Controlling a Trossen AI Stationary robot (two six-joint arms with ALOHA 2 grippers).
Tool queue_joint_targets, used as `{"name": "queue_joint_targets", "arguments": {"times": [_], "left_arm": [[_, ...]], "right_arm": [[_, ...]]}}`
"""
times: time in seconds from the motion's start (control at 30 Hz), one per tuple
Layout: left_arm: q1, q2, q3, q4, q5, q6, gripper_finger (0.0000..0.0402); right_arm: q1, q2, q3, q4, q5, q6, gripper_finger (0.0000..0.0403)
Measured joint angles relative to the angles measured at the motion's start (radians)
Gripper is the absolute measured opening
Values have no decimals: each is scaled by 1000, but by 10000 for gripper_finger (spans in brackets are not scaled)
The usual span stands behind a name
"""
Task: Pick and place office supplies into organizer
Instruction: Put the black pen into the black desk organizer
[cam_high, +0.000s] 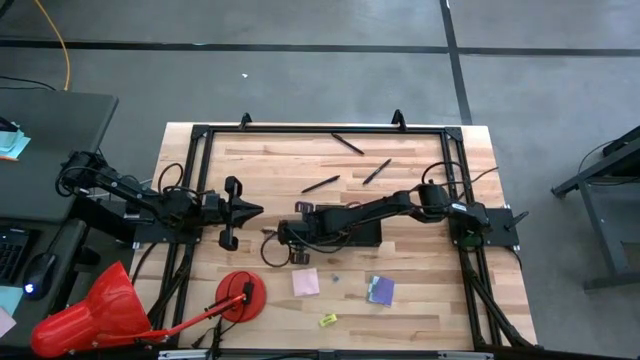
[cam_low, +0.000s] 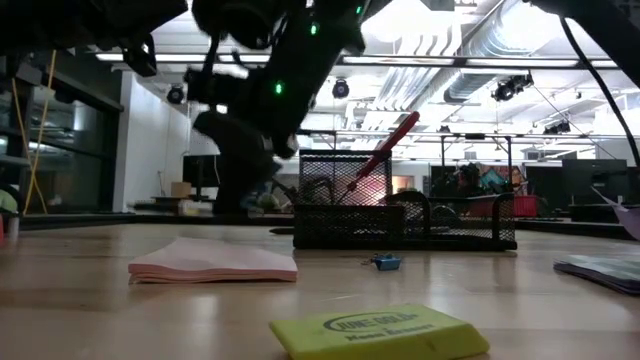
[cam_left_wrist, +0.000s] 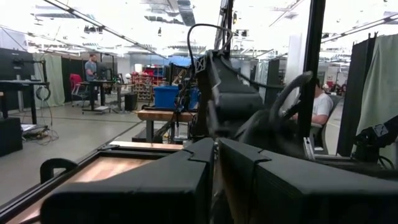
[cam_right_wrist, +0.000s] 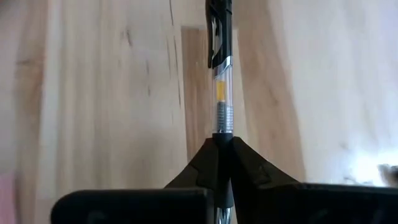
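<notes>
Your right pincer (cam_right_wrist: 222, 149) is shut tight on a pen (cam_right_wrist: 221, 93). You can see it best in the right wrist view: the two dark tips meet at the lower middle of the frame, and the clear pen sticks straight out past them toward the top. In the high view that pincer (cam_high: 285, 238) sits near the middle of the frame, at the left end of the organizer (cam_high: 365, 232).

The pen is light and stiff. It will not bend, but it is round and smooth, so it could roll or slide in the grip. You have hold of it near one end, so the long free end may swing a bit. A hold closer to the middle would be steadier. Move slowly and it should stay put.

Your left pincer (cam_high: 250, 210) is closed on nothing and waits at the left middle of the high view.

More pens (cam_high: 348, 144) lie on the surface (cam_high: 420, 310) in the upper middle. The pink sticky pad (cam_high: 306, 282) and purple pad (cam_high: 381, 290) lie below the organizer. They are soft and flat, so take them by an edge. The small yellow piece (cam_high: 328, 320) is near the bottom.
</notes>
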Motion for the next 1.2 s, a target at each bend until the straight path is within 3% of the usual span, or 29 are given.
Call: {"name": "queue_joint_targets", "arguments": {"times": [0.17, 0.57, 0.7, 0.9, 1.2], "left_arm": [[0, 0, 0, 0, 0, 0, 17], [2, 0, 0, -16, 9, -4, 23], [2, 1, 0, -32, -46, -23, 60], [2, 1, 0, -51, -45, -85, 126], [2, 1, 0, -53, -34, -76, 173]], "right_arm": [[30, -40, 0, -52, 54, 19, 2], [137, -90, 1, -303, 349, 158, 2], [164, -90, 1, -377, 424, 232, 1], [229, -93, 1, -395, 576, 265, 1], [294, -132, 1, -537, 720, 454, 1]]}}
